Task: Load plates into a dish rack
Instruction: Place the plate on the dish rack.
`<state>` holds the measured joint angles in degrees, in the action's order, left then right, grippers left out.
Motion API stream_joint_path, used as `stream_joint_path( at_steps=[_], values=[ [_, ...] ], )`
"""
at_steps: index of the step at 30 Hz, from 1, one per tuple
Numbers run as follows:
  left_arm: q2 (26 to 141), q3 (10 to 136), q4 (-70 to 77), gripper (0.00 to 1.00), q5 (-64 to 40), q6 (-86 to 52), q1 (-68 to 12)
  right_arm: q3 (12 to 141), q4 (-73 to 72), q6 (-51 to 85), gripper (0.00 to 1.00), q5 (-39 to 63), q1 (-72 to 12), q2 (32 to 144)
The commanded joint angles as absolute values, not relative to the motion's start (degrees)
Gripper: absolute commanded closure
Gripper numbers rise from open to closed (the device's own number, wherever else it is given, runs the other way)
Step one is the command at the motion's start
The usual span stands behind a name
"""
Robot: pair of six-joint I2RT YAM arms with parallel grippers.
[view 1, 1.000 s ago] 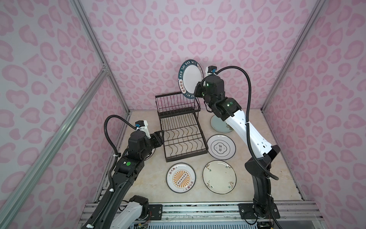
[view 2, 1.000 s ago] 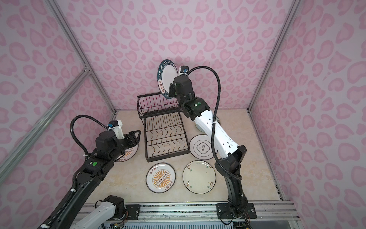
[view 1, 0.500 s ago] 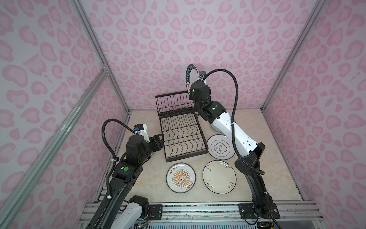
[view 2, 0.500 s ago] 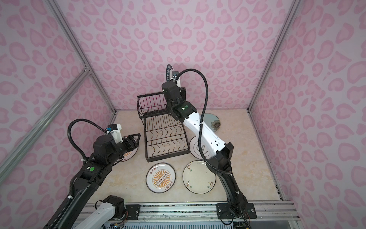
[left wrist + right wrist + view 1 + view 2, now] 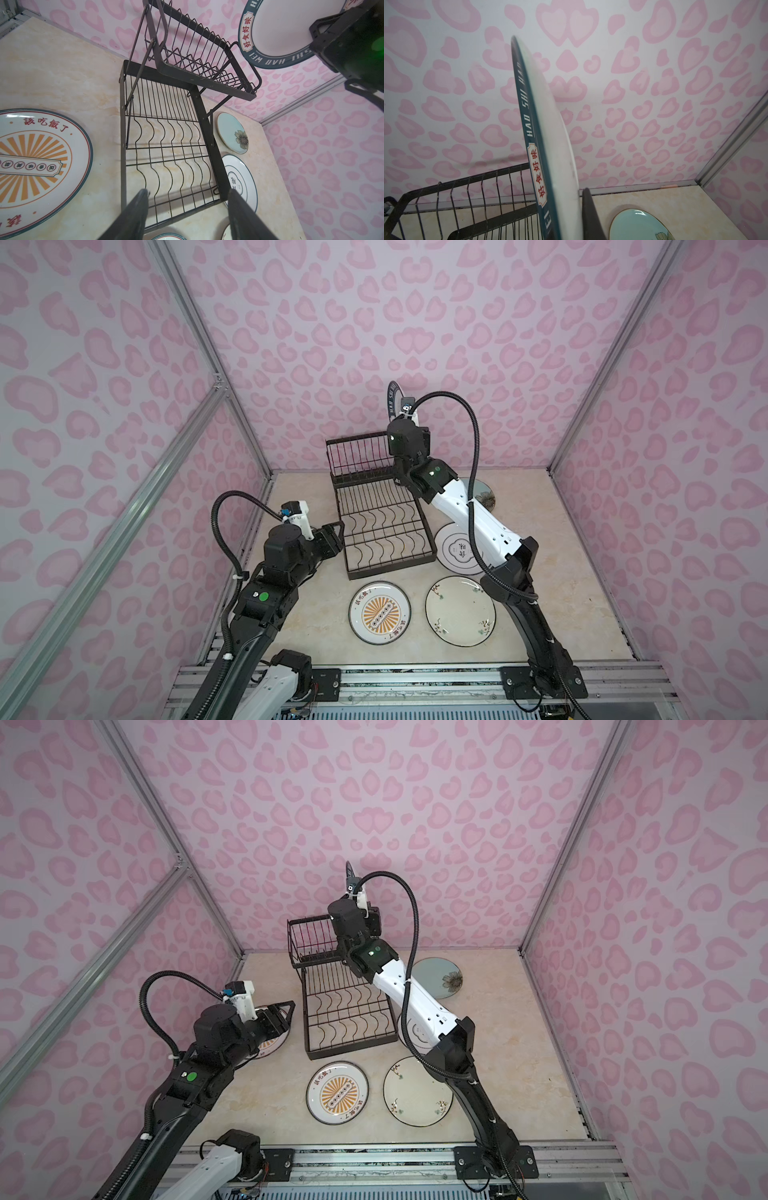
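My right gripper (image 5: 569,204) is shut on the navy lettered-rim plate (image 5: 548,124), held upright and edge-on in both top views (image 5: 394,398) (image 5: 348,870), above the right end of the dish rack's raised tier (image 5: 357,456). My left gripper (image 5: 188,193) stands open and empty, high above the table at the left side of the rack's lower tray (image 5: 207,124) (image 5: 390,570). A sunburst plate (image 5: 270,1046) (image 5: 37,158) lies flat beneath the left arm. Another sunburst plate (image 5: 379,612), a floral-sprig plate (image 5: 460,610), a quatrefoil plate (image 5: 455,551) and a pale blue-green plate (image 5: 436,977) lie on the table.
The pink patterned back wall stands close behind the rack and the raised plate. An aluminium frame post (image 5: 245,418) runs along the left side. The right arm (image 5: 469,514) reaches over the quatrefoil plate and partly covers it.
The right arm has turned the lettered plate from face-on to edge-on. The left gripper has barely shifted.
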<state>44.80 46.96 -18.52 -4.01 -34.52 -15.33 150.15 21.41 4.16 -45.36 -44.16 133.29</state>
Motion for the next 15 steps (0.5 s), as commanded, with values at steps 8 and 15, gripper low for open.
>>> stream_joint_path(
  at_steps=[8,15],
  values=[
    [44.03,47.19,-19.68,0.37,-2.81,-34.38,-15.29,150.6,19.6,3.49,1.0,-46.4,-42.91,134.9],
    [43.94,47.49,-20.28,0.37,-1.93,-34.1,-15.29,150.58,19.86,3.56,1.0,-46.23,-42.2,135.35]
  ],
)
